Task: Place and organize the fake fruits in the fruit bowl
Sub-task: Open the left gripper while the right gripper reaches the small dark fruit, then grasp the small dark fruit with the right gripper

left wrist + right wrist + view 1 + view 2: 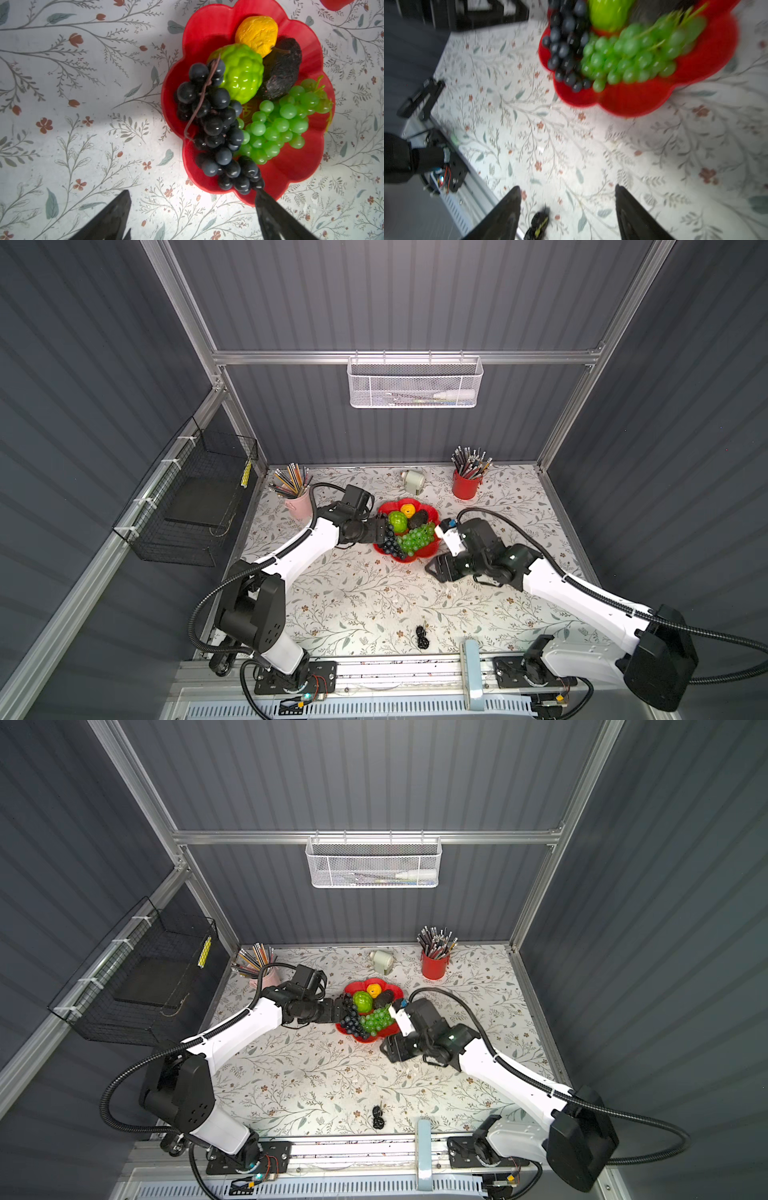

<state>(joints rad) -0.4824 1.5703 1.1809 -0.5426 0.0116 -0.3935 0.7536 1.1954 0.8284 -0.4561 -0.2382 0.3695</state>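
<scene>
So the red bowl [291, 166] sits about mid-table, a bit toward the back, and it's pretty loaded: black grapes [216, 124] run down its left side with the tail end reaching the rim, and green grapes [278, 122] are piled beside them toward the front right. The knobbly green ball [239, 76] is tucked behind the black bunch, with the yellow fruit [257, 34] at the back and the dark bumpy fruit [280, 70] next to it. The left gripper [192, 192] hangs at the bowl's left edge with its fingers [270, 216] spread wide and nothing between them. One tip is right by the tail of the black grapes, but I can't tell if it touches. The right gripper [566, 187] is well above the table [353, 593] just off the bowl's front-right side. Its fingers [631, 214] are also apart and empty, though that wrist view is blurry. One little black cluster [423, 637] lies out on the table near the front edge, well apart from the bowl.
</scene>
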